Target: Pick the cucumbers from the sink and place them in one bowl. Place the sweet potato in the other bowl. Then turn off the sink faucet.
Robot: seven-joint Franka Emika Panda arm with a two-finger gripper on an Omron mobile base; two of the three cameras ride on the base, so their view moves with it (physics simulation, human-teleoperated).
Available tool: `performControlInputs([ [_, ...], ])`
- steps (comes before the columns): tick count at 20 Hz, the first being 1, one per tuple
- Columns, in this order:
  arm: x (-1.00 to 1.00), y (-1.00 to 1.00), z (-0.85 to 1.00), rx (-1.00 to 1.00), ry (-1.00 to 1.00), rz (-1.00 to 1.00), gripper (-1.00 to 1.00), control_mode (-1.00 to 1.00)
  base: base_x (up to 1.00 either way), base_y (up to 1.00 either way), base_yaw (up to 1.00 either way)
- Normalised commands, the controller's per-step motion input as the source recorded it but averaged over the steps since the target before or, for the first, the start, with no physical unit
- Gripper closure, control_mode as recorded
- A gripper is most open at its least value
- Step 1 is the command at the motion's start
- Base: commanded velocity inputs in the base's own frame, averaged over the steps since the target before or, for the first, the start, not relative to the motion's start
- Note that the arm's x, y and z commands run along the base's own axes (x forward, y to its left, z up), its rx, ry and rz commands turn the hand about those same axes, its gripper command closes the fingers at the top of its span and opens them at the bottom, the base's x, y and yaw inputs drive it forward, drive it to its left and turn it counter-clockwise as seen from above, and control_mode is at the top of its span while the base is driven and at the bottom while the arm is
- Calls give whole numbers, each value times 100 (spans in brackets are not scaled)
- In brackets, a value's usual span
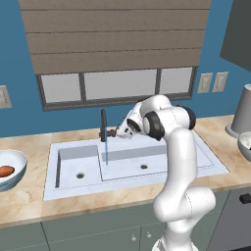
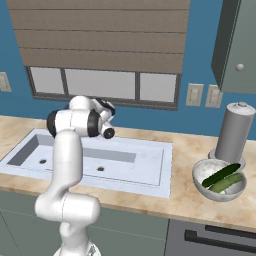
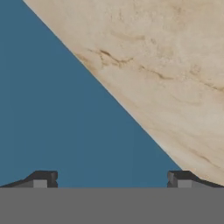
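The dark faucet [image 1: 103,124] stands behind the pale double-basin sink [image 1: 147,154], and a thin blue stream of water [image 1: 106,154] falls from it into the wide basin. My gripper [image 1: 115,132] sits just right of the faucet at lever height. In the hand view the gripper [image 3: 111,179] is open, its fingertips [image 3: 43,178] wide apart with nothing between them, facing blue wall and marble counter. The orange-red sweet potato [image 1: 6,171] lies in the wide white bowl [image 1: 18,162] at the left. Both cucumbers, darker [image 2: 221,175] and lighter [image 2: 228,183], rest in the grey-white bowl [image 2: 200,176] on the right.
A tall grey cylinder [image 2: 234,131] stands just behind the cucumber bowl. A window with a brown blind is above the sink, and wall outlets [image 2: 203,95] are to its right. A dark cabinet [image 2: 235,45] hangs at the upper right. My arm hides the faucet in the right base view.
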Motion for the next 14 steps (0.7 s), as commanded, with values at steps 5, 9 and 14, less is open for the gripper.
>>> performControlInputs([
  [5, 38, 0, -11, 0, 0, 0, -100, -100, 0, 0, 0],
  [9, 31, 6, -6, 0, 0, 0, -100, -100, 0, 0, 0],
  [14, 14, 30, 0, 0, 0, 0, -100, -100, 0, 0, 0],
])
